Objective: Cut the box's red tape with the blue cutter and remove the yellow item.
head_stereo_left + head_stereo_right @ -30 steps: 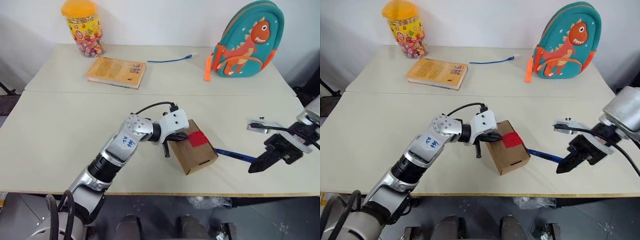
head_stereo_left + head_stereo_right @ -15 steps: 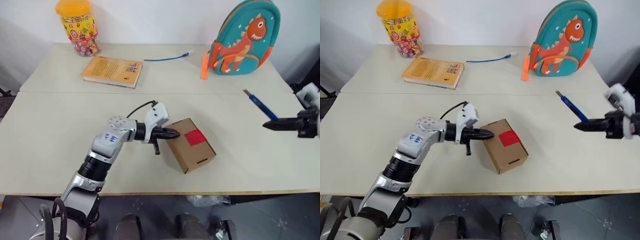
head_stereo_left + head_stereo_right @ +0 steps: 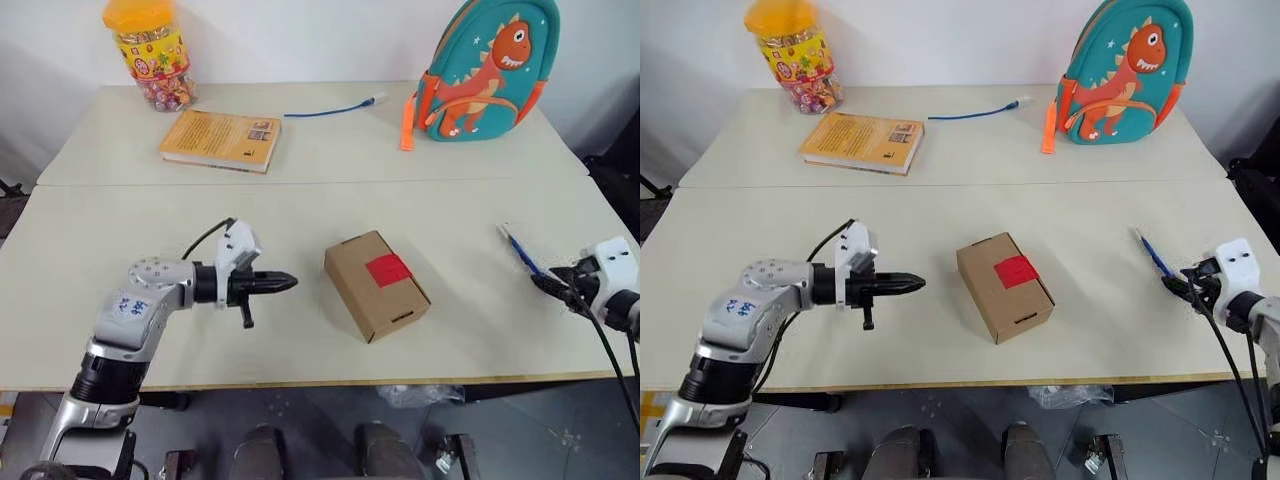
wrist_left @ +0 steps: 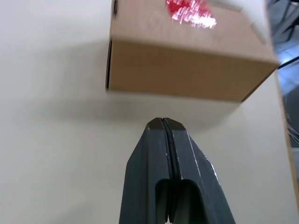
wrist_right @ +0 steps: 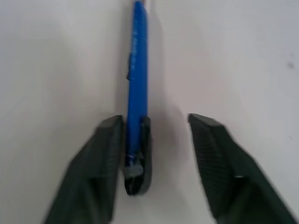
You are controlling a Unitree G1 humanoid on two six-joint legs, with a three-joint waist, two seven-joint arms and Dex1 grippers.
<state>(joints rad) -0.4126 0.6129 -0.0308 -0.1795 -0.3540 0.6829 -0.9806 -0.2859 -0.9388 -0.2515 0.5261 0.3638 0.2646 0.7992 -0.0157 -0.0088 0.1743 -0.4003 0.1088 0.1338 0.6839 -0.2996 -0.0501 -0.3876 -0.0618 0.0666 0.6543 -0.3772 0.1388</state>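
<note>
- The box (image 3: 376, 285), a brown cardboard carton, lies closed on the near table (image 3: 120, 230), roughly at the middle of its near half and turned at an angle to the table edge.
- The red tape (image 3: 388, 270) is a small square patch on the top face of the box, toward its right side; a thin slot shows on the side face nearest the table's front edge.
- The blue cutter (image 5: 137, 70) lies flat on the table near the right edge, well apart from the box, running from near to far.
- The right gripper (image 5: 156, 135) has its jaws spread around the near end of the blue cutter. One finger lies against the cutter's side; the other stands clear of it.
- The left gripper (image 3: 283, 283) is left of the box, apart from it and pointing at it, with its fingers (image 4: 161, 154) pressed together on nothing.
- On the far table: a candy jar (image 3: 148, 55) with a yellow lid at the left corner, an orange-yellow book (image 3: 220, 140) beside it, a thin blue cable (image 3: 335, 110) at mid table, and a teal dinosaur backpack (image 3: 485, 70) standing at the right.
</note>
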